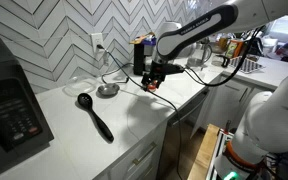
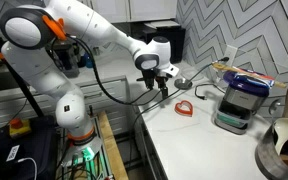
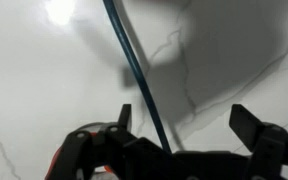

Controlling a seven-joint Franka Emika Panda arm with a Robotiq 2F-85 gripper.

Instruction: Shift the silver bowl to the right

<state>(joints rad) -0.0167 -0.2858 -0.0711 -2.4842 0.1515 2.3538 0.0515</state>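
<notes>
While your white robot arm stretches over the pale, veined stone countertop, its black two-fingered claw hangs just above the surface with nothing in it. From the wrist view you see the claw spread wide, its dark fingers well apart over bare counter. A thin blue cable runs across the picture between them.

The small, shallow, round silver bowl of shiny metal sits on the counter close to the chevron-tiled wall. It is near the claw but clear of it, so you are not touching it. The long-handled black spoon lies just in front of the bowl, its handle pointing toward the counter's front edge. In an exterior view a small red loop-shaped object lies on the counter near the claw.
</notes>
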